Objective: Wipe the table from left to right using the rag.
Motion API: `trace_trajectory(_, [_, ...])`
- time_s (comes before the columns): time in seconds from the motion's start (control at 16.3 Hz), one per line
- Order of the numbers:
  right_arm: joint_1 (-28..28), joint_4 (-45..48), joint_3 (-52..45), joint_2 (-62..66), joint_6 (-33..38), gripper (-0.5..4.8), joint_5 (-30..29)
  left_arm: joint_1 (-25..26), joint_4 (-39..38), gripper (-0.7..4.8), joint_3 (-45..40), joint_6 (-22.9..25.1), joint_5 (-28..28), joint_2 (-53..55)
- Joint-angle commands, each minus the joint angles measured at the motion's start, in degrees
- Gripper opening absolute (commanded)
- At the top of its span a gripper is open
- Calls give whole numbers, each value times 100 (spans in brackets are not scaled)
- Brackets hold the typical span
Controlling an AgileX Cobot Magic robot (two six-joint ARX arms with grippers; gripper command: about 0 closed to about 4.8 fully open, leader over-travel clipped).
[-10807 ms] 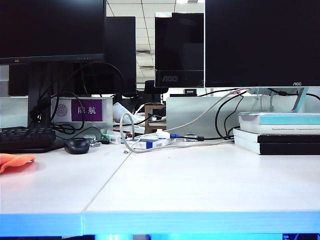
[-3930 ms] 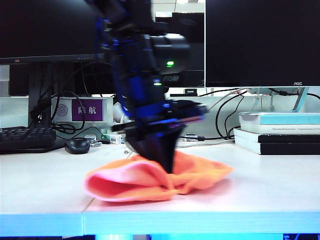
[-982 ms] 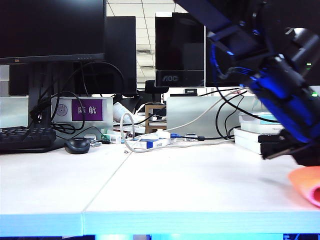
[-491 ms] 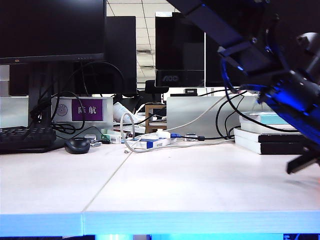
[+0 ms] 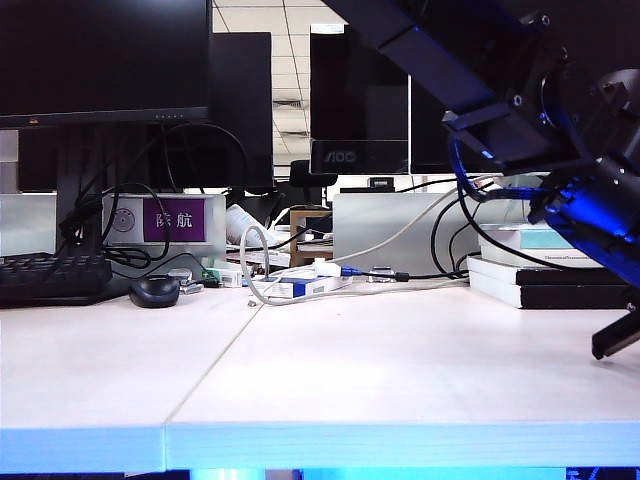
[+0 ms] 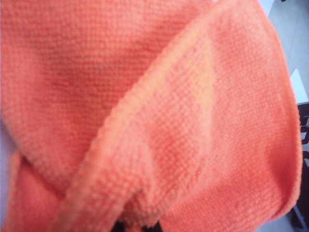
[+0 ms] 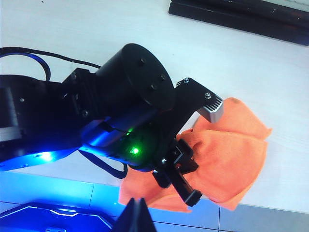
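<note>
The desk (image 5: 400, 370) fills the lower half of the exterior view, white, with a thin seam running from the front edge back toward the cables. Dark monitors (image 5: 100, 60) stand along the top of that view. A black left arm (image 5: 480, 80) with blue glow slants from the upper middle down to the right edge. A stack of books (image 5: 540, 270) lies at the right rear of the desk, a keyboard (image 5: 50, 278) at the left rear, a mouse (image 5: 154, 291) just right of it.

The rag (image 7: 227, 159) is out of the exterior view. In the right wrist view it lies bunched at the front edge of the desk, lower right of centre, orange. In the left wrist view the rag (image 6: 154, 116) fills nearly the whole frame, folded over itself.

The left hand (image 7: 181, 169) shows in the right wrist view, pressed together and pinching the rag's near fold. The right hand (image 7: 136, 217) is a dark tip at the bottom edge of its own view, fingers pressed together, holding nothing, apart from the rag.
</note>
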Motion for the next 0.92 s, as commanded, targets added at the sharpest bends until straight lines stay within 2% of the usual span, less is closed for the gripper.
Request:
trace_trajectory(0.06, [7,59,17,-9,24,-5,50,-15,98,-6,-4,-142,20,173])
trace_trajectory(0.68, [7,61,17,-9,24,-5,52,-13,304,-3,-7,-140,24,210])
trace_trajectory(0.74, [7,61,17,-9,26,-5,52,-9,527,111,-4,-151,92,201])
trace_trajectory(0.8, [7,63,17,-9,26,-5,52,-4,658,168,-2,-232,162,192])
trace_trajectory(0.92, [7,72,17,-9,26,-5,55,4,754,176,11,-444,247,151])
